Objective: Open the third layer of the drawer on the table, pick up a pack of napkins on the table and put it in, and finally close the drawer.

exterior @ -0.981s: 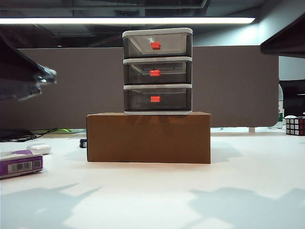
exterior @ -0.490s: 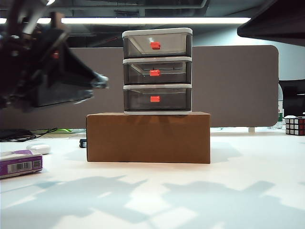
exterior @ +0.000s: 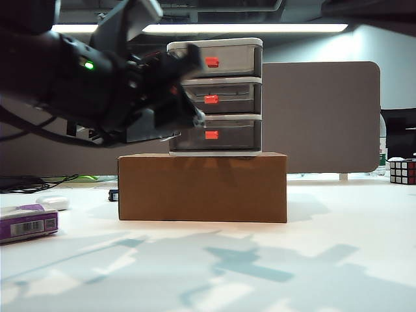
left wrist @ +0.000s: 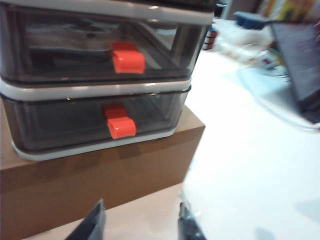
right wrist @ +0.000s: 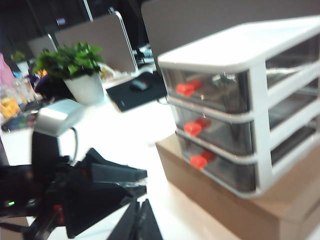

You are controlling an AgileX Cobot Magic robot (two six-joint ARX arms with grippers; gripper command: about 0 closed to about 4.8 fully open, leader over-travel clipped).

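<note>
The drawer point(exterior: 215, 96) stands on a brown cardboard box point(exterior: 203, 187), all three tiers shut. Its third layer point(exterior: 214, 135) carries a small red handle point(left wrist: 120, 127). My left gripper point(exterior: 193, 99) hovers in front of the cabinet's left part, short of it. It is open point(left wrist: 141, 224), with nothing between its fingers point(left wrist: 93, 226). My right gripper point(right wrist: 141, 221) is shut and empty, off to the side of the drawer point(right wrist: 235, 105), to the right of the left arm point(right wrist: 85, 197). The pack of napkins point(exterior: 27, 223), purple with a barcode label, lies flat on the table point(exterior: 260, 273) at the far left.
A small white pebble-shaped case point(exterior: 54, 203) lies behind the napkin pack. A Rubik's cube point(exterior: 402, 171) sits at the far right. A grey partition point(exterior: 325, 117) stands behind the table. A potted plant point(right wrist: 75, 67) shows in the right wrist view.
My left arm has swung from the left edge rightwards and now hangs in front of the drawer. The right arm's dark shape is still in the upper right corner.
</note>
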